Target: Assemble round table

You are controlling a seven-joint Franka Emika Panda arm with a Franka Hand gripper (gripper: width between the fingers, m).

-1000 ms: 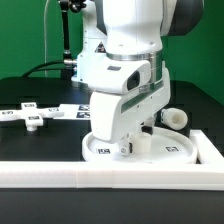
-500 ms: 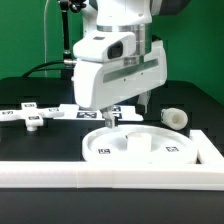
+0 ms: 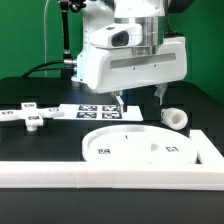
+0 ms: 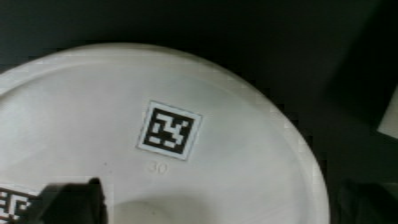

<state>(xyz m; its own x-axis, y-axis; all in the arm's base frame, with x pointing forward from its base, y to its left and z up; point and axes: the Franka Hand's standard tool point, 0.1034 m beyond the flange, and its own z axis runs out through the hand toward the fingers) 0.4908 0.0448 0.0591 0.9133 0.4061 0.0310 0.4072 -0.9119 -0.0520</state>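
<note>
The large rimmed round disc (image 3: pixel 135 146) lies flat on the black table against the white rail. It fills the wrist view (image 4: pixel 160 90) with a square tag (image 4: pixel 173 130) on it. My gripper (image 3: pixel 139 100) hangs open and empty above the disc's far edge, its fingertips (image 3: pixel 118 103) clear of the disc. Two dark fingers show in the wrist view. The short cylindrical leg (image 3: pixel 176 117) lies at the exterior view's right, behind the disc. The flat cross-shaped base (image 3: pixel 35 116) lies at the exterior view's left.
The long white rail (image 3: pixel 110 176) runs along the front edge and turns up the exterior view's right side (image 3: pixel 213 148). The marker board (image 3: pixel 98 110) lies behind the disc, under the arm. Cables hang at the back left.
My gripper has risen off the disc and moved toward the exterior view's back. The disc stays flat on the table.
</note>
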